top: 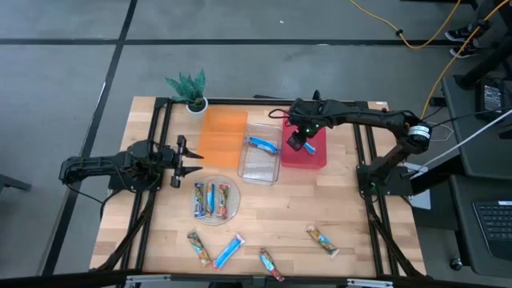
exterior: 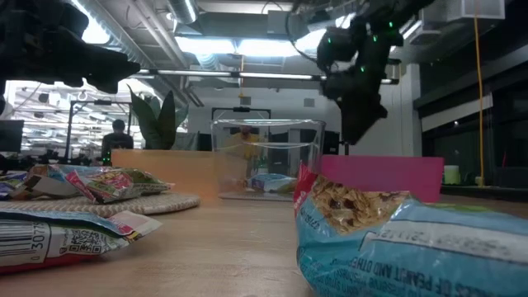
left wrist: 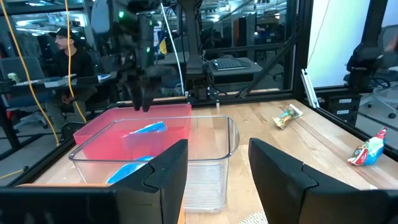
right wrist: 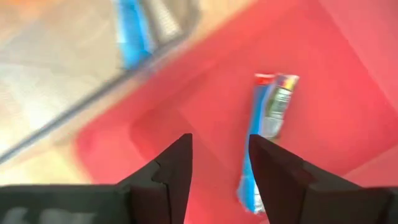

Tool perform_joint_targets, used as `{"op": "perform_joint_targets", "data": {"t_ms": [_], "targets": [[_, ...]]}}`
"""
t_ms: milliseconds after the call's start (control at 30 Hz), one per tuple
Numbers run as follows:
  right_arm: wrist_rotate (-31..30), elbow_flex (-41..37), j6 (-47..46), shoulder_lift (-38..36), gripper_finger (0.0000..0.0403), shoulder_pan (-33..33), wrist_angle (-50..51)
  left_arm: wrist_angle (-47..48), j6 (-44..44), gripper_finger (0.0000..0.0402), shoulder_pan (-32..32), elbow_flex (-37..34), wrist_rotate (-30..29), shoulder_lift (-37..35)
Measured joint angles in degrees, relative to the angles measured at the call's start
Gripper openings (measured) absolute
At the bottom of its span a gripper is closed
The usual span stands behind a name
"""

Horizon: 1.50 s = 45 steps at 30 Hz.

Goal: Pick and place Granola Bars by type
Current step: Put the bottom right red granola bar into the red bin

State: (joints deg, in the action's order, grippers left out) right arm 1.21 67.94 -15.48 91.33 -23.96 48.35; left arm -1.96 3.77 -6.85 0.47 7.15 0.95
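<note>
My right gripper hangs open and empty over the red bin. A blue-wrapped bar lies flat on the bin's floor just beyond its fingertips. A second blue bar lies in the clear bin. Several bars sit on the round plate. Loose on the table near its near edge are a tan bar, a blue bar, and two more tan ones. My left gripper waits open, left of the clear bin.
An orange tray lies left of the clear bin, and a small potted plant stands at the table's far edge. Black frame rails run along both sides of the table. In the low view a blue bar fills the foreground.
</note>
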Motion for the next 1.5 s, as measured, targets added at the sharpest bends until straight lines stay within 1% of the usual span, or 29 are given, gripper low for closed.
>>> {"op": "perform_joint_targets", "data": {"t_ms": [200, 333, 667, 800, 933, 1000, 1133, 1300, 1500], "targets": [[-0.04, 6.43, -2.28, -0.02, 0.0161, 8.29, 6.56, 0.0, -0.01, 0.0161, -0.01, 0.0, 0.0, 0.0], [-0.05, 9.78, -4.69, -0.02, 0.0161, 15.23, 7.84, 0.0, 0.0, 0.0163, -0.01, 0.0, 0.0, 0.0], [-0.07, 14.14, -12.71, -0.02, 0.0161, 33.96, 7.35, 0.0, 0.0, 0.0161, -0.02, 0.0, -0.01, 0.0], [-0.27, 14.51, -15.65, -0.02, 0.0161, 41.15, 4.46, 0.0, 0.0, 0.0164, -0.02, 0.0, 0.0, 0.0], [-0.23, 14.51, -15.86, -0.02, 0.0161, 47.62, 1.26, 0.0, 0.0, 0.0163, -0.01, 0.0, 0.01, 0.0], [-0.23, 14.51, -14.35, -0.02, 0.0161, 50.36, -0.25, 0.0, 0.0, 0.0161, 0.0, 0.0, -0.01, 0.0], [-0.05, 14.51, -10.53, 0.05, 0.0161, 54.58, -5.48, 0.0, 0.0, 0.0163, 0.0, 0.0, -0.01, 0.0], [0.54, 14.51, -4.34, 2.33, 0.0161, 56.75, -15.2, 0.0, -0.01, 0.0164, -0.01, 0.0, -0.01, 0.0], [6.43, 14.51, -3.74, 8.34, 0.0161, 56.76, -21.33, 0.0, 0.0, 0.0162, 0.0, 0.0, 0.01, 0.0]]}}
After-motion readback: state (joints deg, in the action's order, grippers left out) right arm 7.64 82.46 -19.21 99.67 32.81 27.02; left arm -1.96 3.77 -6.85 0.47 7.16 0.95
